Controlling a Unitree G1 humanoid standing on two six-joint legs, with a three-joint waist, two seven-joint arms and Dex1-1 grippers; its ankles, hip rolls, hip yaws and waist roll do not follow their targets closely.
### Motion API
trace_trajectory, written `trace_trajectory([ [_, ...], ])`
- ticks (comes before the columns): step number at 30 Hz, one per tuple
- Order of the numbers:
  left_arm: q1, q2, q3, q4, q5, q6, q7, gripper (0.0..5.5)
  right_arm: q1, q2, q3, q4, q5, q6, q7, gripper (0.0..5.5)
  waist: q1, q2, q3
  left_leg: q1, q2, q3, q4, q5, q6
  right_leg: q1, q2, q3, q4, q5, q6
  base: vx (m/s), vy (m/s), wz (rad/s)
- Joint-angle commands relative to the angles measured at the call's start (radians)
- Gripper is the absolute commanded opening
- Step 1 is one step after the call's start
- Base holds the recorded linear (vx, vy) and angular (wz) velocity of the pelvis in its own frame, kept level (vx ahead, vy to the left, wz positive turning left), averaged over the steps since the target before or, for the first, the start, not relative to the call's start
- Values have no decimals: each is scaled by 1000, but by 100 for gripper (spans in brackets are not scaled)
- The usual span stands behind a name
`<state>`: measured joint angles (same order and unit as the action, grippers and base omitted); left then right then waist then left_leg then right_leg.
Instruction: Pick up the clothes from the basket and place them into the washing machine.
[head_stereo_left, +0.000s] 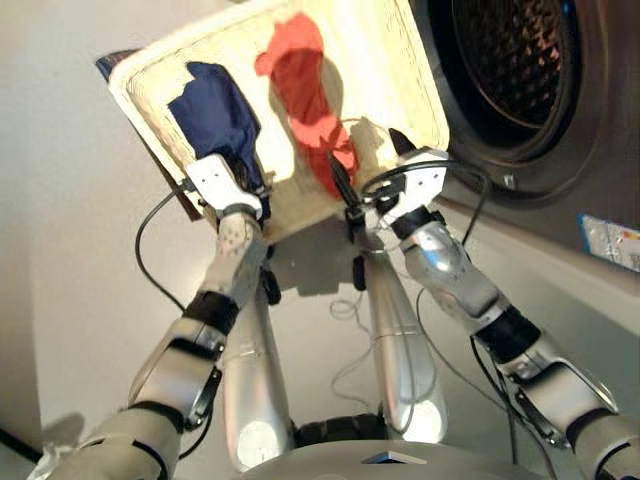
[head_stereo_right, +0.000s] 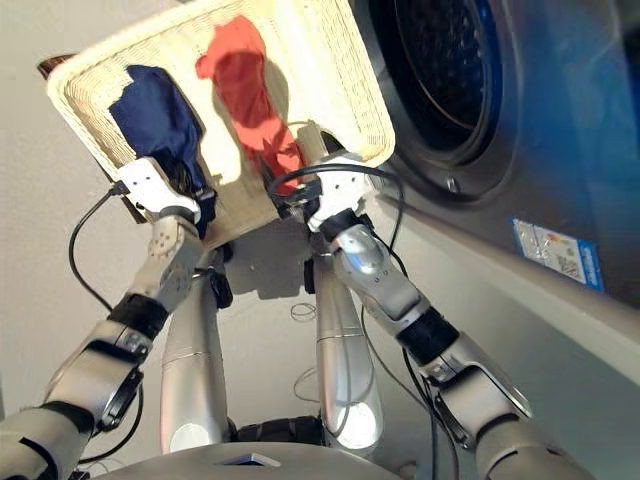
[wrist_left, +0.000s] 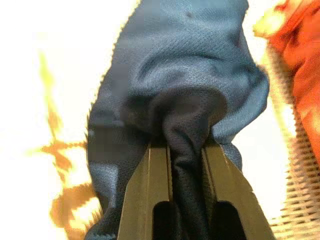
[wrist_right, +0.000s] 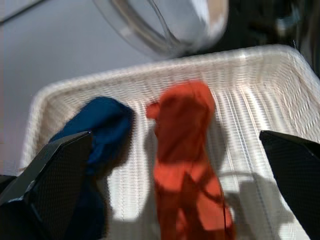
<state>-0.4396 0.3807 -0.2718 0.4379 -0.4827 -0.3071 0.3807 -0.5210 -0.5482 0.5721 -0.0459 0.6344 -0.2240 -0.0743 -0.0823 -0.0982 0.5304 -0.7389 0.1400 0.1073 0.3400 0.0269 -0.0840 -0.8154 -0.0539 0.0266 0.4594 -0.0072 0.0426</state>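
Note:
The cream wicker basket (head_stereo_left: 400, 70) lies just left of the washing machine (head_stereo_left: 520, 60), whose perforated drum shows through the open porthole. Two clothes lie in the basket: a navy one (head_stereo_left: 215, 105) on the left and a coral red one (head_stereo_left: 305, 85) in the middle. My left gripper (wrist_left: 186, 150) is shut on a fold of the navy garment at the basket's near edge. My right gripper (wrist_right: 175, 136) stands wide open over the near end of the red garment (wrist_right: 187, 150), one finger (wrist_right: 55, 170) on each side, with nothing between them.
Black cables (head_stereo_left: 150, 240) hang from both wrists. A dark flat thing (head_stereo_left: 115, 62) pokes out under the basket's far left corner. A blue and white label (head_stereo_left: 610, 240) sits on the machine's front. The glass door (wrist_right: 165, 25) shows beyond the basket.

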Motion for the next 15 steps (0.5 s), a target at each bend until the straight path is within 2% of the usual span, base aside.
trace_trajectory([
  [1,57,36,16,-177,85,-96,-38,0,27,-25,-62,-158,58,-30,68,550,40,9,-10,85,-16,-9,-91,45,-2,127,-12,-20,12,-88,59,76,-36,55],
  [5,105,112,-22,-321,215,-95,-73,0,9,-51,-47,-187,120,-7,113,550,61,7,-10,175,-23,-18,-115,45,-3,226,-14,-31,-16,-94,60,69,-28,106],
  [6,108,159,-42,-369,303,-88,-65,0,1,-58,-42,-189,143,-2,123,550,66,10,-10,194,-21,-18,-124,48,-3,244,-12,-32,-24,-91,60,70,0,148],
  [8,120,216,-80,-425,410,-87,-48,0,-35,-74,-7,-202,186,3,132,550,74,9,-10,235,-22,-18,-129,40,-3,284,-15,-34,-28,-100,61,57,-8,56],
  [13,127,316,-140,-516,520,-89,-37,0,-131,-98,83,-181,269,38,131,550,87,16,-10,314,-22,-18,-158,47,-6,370,-16,-46,-61,-95,66,46,3,7],
  [15,87,343,-179,-533,548,-93,-39,0,-178,-98,127,-161,291,49,130,550,88,16,-10,343,-20,-21,-157,45,-8,402,-18,-47,-65,-100,66,0,0,0],
])
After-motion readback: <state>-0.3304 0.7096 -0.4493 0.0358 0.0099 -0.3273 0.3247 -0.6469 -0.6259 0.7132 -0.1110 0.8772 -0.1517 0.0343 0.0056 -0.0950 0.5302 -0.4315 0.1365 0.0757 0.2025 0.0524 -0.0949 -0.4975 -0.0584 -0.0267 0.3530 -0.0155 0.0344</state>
